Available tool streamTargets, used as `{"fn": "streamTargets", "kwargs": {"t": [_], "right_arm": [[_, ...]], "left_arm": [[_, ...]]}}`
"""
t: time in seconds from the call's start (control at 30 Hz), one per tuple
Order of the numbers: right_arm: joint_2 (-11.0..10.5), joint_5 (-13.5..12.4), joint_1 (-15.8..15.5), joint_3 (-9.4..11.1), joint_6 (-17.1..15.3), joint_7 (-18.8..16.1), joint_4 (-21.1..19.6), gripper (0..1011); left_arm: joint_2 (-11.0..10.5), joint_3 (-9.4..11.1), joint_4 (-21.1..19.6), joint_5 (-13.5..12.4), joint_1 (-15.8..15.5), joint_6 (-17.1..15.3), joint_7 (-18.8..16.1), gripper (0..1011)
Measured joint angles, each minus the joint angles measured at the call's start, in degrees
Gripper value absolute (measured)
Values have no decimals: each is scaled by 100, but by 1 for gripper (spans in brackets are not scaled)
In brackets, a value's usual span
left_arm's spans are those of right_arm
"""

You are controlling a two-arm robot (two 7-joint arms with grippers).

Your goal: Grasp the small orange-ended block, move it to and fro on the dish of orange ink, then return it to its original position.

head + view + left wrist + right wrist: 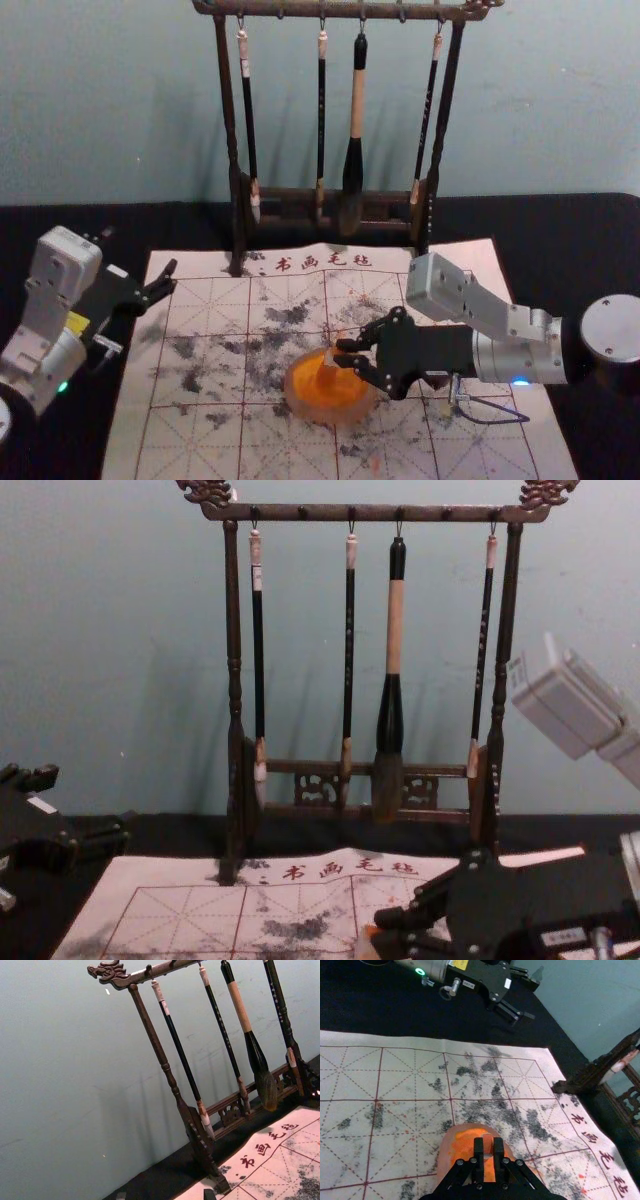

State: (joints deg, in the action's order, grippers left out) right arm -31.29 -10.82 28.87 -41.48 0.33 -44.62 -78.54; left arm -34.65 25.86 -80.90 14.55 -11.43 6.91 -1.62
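My right gripper (344, 353) is over the ink dish (306, 404) in the head view, shut on the small block (328, 364). In the right wrist view, the gripper (488, 1147) pinches the block (488, 1144) between its two fingers, above orange ink inside the round dish (443, 1159). Whether the block's lower end touches the ink I cannot tell. The chest view has the block (367, 946) at the right gripper's tips. Off the mat's left edge, my left gripper (140, 254) is parked open and empty; its tips stand apart in the left wrist view (165, 1195).
Behind the dish stands a dark wooden rack (228, 120) with several hanging brushes, one of them thick (357, 110). The ink-stained calligraphy mat (190, 440) lies under the dish, on a black tabletop (570, 240) that meets the wall.
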Motion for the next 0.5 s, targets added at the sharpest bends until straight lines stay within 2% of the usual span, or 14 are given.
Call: {"fn": "streamTargets", "kwargs": {"t": [0.5], "right_arm": [[-127, 2, -49, 132, -24, 39, -23, 82]], "left_arm": [[0, 0, 0, 0, 0, 0, 0, 1001]]}}
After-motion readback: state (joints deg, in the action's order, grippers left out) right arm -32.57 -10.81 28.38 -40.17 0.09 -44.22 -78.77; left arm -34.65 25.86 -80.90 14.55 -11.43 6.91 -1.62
